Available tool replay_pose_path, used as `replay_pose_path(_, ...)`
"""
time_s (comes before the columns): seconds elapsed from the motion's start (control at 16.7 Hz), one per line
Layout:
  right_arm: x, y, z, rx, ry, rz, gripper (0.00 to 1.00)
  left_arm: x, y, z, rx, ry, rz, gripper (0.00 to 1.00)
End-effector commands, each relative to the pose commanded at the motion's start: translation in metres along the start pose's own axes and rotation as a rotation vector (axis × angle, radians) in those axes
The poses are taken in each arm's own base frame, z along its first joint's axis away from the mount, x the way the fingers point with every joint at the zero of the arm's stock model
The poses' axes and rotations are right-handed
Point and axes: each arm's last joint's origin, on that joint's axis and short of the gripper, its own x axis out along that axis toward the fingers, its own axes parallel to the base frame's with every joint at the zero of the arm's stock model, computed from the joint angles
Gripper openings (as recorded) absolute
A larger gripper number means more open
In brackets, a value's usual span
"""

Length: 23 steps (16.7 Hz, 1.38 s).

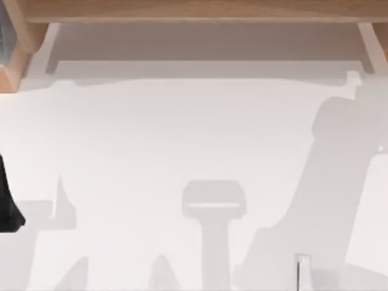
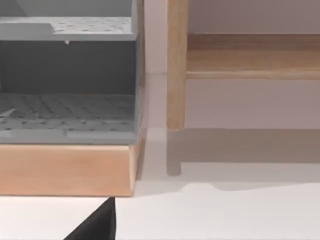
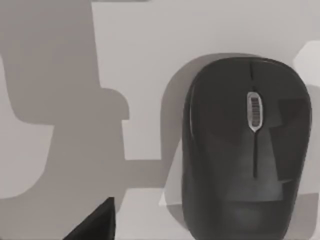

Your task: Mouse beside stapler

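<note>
A black mouse (image 3: 247, 150) with a silver scroll wheel lies flat on the white table, seen close from above in the right wrist view. A dark corner of my right gripper (image 3: 95, 225) shows at the picture's edge, off to the side of the mouse and not touching it. In the left wrist view a dark corner of my left gripper (image 2: 97, 225) sits low over the table in front of a wooden ledge. A black shape (image 1: 7, 200) stands at the table's left edge in the top view; I cannot tell what it is. The stapler is out of view.
A grey perforated shelf unit (image 2: 67, 75) rests on a wooden base (image 2: 65, 167) at the table's far left. A wooden post (image 2: 176, 65) and rail (image 2: 250, 55) run along the back edge (image 1: 194, 12). Arm shadows fall across the white table (image 1: 151, 139).
</note>
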Motion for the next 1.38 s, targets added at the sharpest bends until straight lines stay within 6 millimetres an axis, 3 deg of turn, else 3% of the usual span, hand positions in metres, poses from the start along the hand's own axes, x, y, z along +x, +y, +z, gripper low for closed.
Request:
replay_pose_path(0.42, 0.004, -0.003, -0.002, 0.000, 0.000, 0.000, 1.00, 0.000, 0.000, 0.000, 0.000, 0.000, 0.000, 1.00)
replay_pose_path(0.84, 0.029, 0.000, 0.000, 0.000, -0.001, 0.000, 1.00, 0.000, 0.000, 0.000, 0.000, 0.000, 0.000, 1.00)
replay_pose_path(1.08, 0.030, 0.000, 0.000, 0.000, 0.000, 0.000, 1.00, 0.000, 0.000, 0.000, 0.000, 0.000, 0.000, 1.00)
replay_pose_path(1.38, 0.030, 0.000, 0.000, 0.000, 0.000, 0.000, 0.62, 0.000, 0.000, 0.000, 0.000, 0.000, 0.000, 1.00)
